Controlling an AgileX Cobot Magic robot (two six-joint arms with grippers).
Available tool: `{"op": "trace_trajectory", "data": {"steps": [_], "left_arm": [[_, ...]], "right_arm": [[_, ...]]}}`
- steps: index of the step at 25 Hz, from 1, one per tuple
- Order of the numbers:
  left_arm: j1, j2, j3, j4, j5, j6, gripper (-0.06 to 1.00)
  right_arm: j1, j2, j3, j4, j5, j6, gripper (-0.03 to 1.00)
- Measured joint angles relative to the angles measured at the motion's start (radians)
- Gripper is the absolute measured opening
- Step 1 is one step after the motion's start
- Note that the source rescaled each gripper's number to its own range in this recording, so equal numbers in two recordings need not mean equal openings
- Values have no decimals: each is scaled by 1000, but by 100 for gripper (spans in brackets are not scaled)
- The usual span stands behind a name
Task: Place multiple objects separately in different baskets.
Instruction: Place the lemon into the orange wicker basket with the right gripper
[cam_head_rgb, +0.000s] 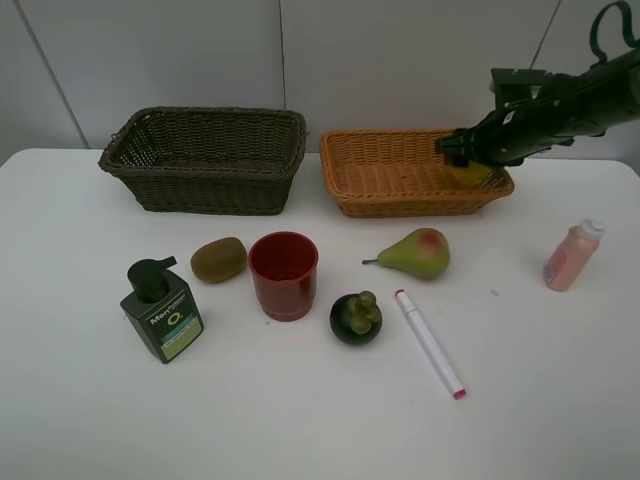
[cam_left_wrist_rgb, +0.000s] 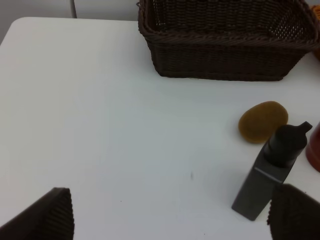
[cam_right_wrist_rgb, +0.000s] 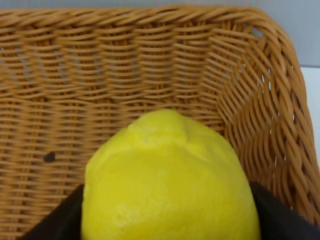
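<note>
The right arm (cam_head_rgb: 570, 105) comes in from the right edge of the high view, stretched leftward and angled down. The right gripper (cam_head_rgb: 468, 162) is clamped on the yellow lemon (cam_right_wrist_rgb: 170, 190), with a dark finger (cam_right_wrist_rgb: 280, 215) on either side of it. The left gripper (cam_left_wrist_rgb: 170, 220) hangs with its jaws spread wide and nothing between them, and its wrist view shows the two fingertips (cam_left_wrist_rgb: 47, 215).

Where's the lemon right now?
In the exterior high view, the yellow lemon is held by the right tool over the right end of the orange basket.
</note>
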Motion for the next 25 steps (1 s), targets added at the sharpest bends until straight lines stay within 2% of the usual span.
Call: {"op": "trace_trajectory", "data": {"steps": [18, 20, 21, 23, 25], "left_arm": [[0, 0, 0, 0, 0, 0, 100], [0, 0, 0, 0, 0, 0, 100], [0, 0, 0, 0, 0, 0, 100], [0, 0, 0, 0, 0, 0, 100], [0, 0, 0, 0, 0, 0, 100]], "right_arm": [[0, 6, 0, 4, -2, 0, 59], [0, 7, 0, 8, -14, 1, 81], [0, 7, 0, 8, -28, 1, 88], [1, 7, 0, 8, -37, 1, 95], [1, 7, 0, 9, -37, 1, 98]]}}
